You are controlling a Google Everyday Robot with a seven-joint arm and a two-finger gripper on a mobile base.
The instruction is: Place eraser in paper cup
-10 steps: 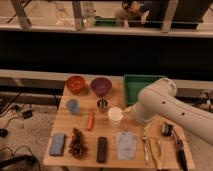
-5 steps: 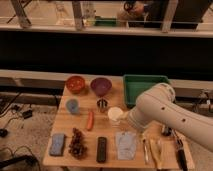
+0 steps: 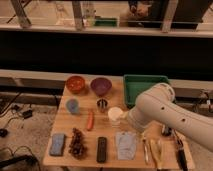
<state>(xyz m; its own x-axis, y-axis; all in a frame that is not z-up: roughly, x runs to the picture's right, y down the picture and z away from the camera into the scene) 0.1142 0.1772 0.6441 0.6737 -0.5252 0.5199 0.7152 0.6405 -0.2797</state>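
table: light wooden table (image 3: 107,131), carries everything below
arm: bulky white robot arm (image 3: 160,107), in from the right edge, covering the table's middle right
tray: green rectangular plastic tray (image 3: 145,82), far right corner, near side behind the arm
bowls: orange round bowl (image 3: 76,84) at far left corner; purple round bowl (image 3: 100,86) just right of it on the far edge
cloth: pale blue-grey cloth (image 3: 126,144), near edge, right of centre
sponge: blue-grey rectangular sponge (image 3: 57,144), near left corner
eraser: flat black rectangular eraser (image 3: 102,149), lying flat at the near edge just left of the cloth, apart from gripper
carrot: orange carrot (image 3: 90,120), left of table centre
paper cup: white round paper cup (image 3: 116,115), upright at table centre, apart from the eraser
gripper: gripper (image 3: 128,120) at the arm's left tip, just right of the paper cup, mostly hidden by the arm; jaws spread wide, nothing seen in them
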